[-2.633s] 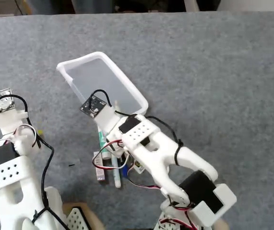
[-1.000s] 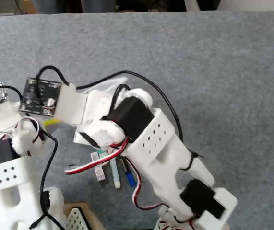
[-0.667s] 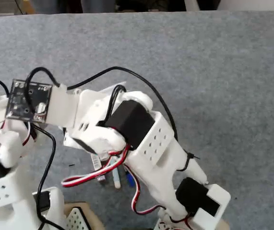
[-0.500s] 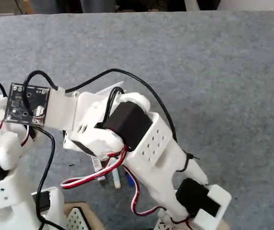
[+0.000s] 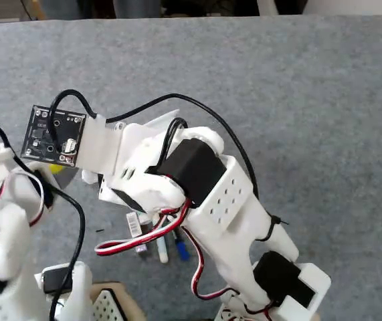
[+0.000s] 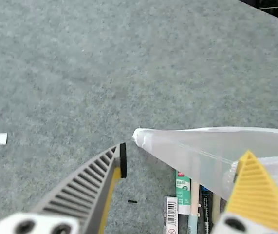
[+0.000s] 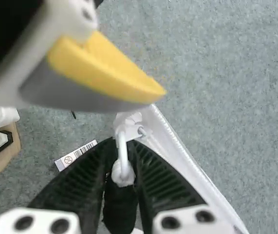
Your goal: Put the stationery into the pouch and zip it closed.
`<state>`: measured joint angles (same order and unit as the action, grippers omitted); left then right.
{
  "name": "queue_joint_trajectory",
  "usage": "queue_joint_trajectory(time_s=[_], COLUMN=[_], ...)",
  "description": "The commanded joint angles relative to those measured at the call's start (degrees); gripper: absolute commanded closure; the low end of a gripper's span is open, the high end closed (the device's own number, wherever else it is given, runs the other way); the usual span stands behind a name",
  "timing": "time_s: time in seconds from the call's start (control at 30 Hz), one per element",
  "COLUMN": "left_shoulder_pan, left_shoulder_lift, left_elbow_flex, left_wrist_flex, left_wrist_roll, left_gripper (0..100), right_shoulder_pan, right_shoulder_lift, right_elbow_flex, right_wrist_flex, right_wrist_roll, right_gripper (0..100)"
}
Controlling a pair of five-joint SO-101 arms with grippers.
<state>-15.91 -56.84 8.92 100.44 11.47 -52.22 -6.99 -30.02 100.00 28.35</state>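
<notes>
Stationery pens [image 5: 162, 246] lie loose on the grey felt table [image 5: 311, 100] in the high view, outside the clear plastic zip pouch [image 5: 162, 122] that the right arm covers. Left wrist view: the left gripper [image 6: 185, 158] gapes wide around the pouch's corner (likely to brace it), contact unclear. Right wrist view: the right gripper [image 7: 122, 146] is pinched tight on the white zipper pull [image 7: 121, 173], presumably to work the zip.
</notes>
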Motion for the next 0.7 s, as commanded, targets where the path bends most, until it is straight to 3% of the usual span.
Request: queue_joint_trajectory(time_s=[0.0,0.37,0.67], left_shoulder_pan=[3.91,6.11,5.76], left_shoulder_lift=[0.18,0.18,0.09], left_elbow_flex=[-1.45,2.24,6.02], left_wrist_flex=[0.53,0.44,0.44], left_wrist_roll=[0.79,2.73,-0.09], left_gripper=[63,63,63], right_shoulder_pan=[1.67,1.76,2.64], right_shoulder_lift=[0.22,-0.04,-0.22], right_elbow_flex=[0.13,-0.31,-0.40], right_wrist_flex=[-0.79,-0.70,-0.62], right_wrist_roll=[0.53,0.26,0.18], right_gripper=[98.6,98.6,98.6])
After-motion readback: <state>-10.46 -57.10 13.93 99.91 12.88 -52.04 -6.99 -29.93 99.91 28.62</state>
